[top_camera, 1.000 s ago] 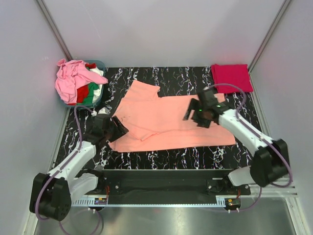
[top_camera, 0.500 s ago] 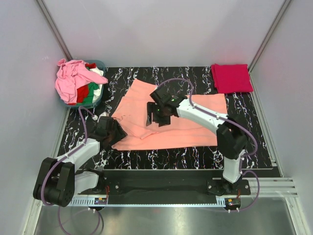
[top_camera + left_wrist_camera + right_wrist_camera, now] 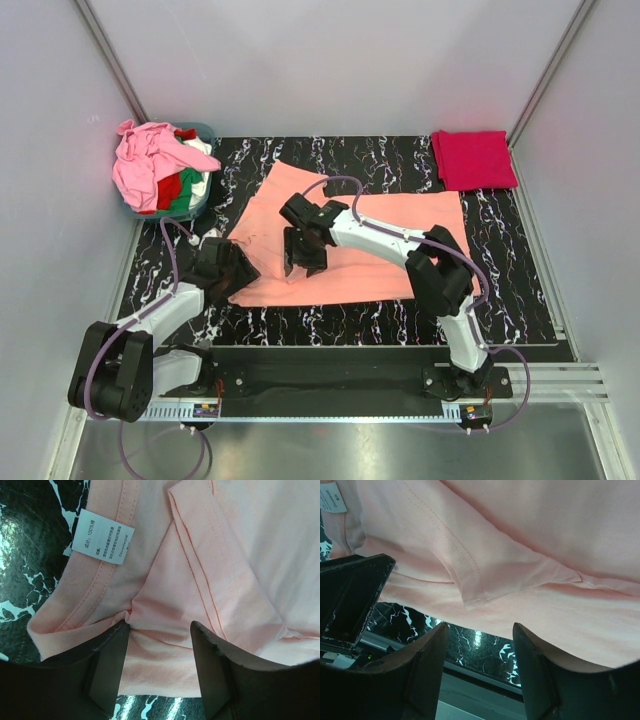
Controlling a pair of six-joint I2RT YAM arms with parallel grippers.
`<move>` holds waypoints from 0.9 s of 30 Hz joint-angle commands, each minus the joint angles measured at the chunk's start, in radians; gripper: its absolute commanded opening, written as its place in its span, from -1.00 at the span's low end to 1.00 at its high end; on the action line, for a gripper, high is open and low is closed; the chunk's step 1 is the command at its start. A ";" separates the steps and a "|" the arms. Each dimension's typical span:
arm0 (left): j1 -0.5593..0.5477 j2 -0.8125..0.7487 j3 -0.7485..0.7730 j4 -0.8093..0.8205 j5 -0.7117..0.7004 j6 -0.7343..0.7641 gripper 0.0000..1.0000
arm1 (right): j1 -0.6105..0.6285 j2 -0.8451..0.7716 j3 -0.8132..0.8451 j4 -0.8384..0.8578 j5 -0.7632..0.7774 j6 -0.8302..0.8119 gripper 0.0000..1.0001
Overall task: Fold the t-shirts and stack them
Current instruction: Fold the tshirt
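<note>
Across the middle of the desk [image 3: 500,290], a salmon-orange t-shirt [image 3: 370,280], spread flat, long axis running left to right: collar end at the left, hem at the right. Inside the neckband, a white sewn label [image 3: 102,536], plain in the left wrist view. One sleeve folded in over the body, its stitched hem slanting through both wrist views.

Low at the shirt's near-left corner, the left fingers [image 3: 243,272]: spread apart, cloth lying between them and bunching a little against one inner pad, no pinch visible. Just beside them, the right fingers [image 3: 303,258]: also spread wide, holding nothing, hovering just above the cloth with the folded sleeve edge straight ahead and the shirt's near edge below. Right arm stretched across the whole length of the shirt, putting both pairs of fingers at the collar end, the left pair nearer the corner itself.

Looks like mid-fold. Seems set for pinching the collar end and carrying it rightward along the long axis toward the hem. Calls for both pairs closing on the edge at matching depth; otherwise, likely a skewed crease or a dragged lower layer.

At the far right corner, well apart, a crimson-pink t-shirt [image 3: 474,159], folded. At the far left, a heap of other t-shirts [image 3: 150,170] in a teal tub [image 3: 205,133], not yet folded.
</note>
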 commanded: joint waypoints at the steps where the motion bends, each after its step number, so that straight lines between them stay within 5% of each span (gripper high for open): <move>1: 0.010 0.019 -0.031 -0.031 -0.044 0.015 0.19 | 0.021 0.022 0.061 -0.049 0.028 0.053 0.23; 15: 0.010 0.017 -0.034 -0.029 -0.041 0.018 0.18 | 0.057 0.146 0.219 -0.175 0.133 0.078 0.22; 27: 0.012 0.011 -0.034 -0.026 -0.040 0.019 0.18 | 0.074 0.227 0.274 -0.212 0.175 0.065 -0.02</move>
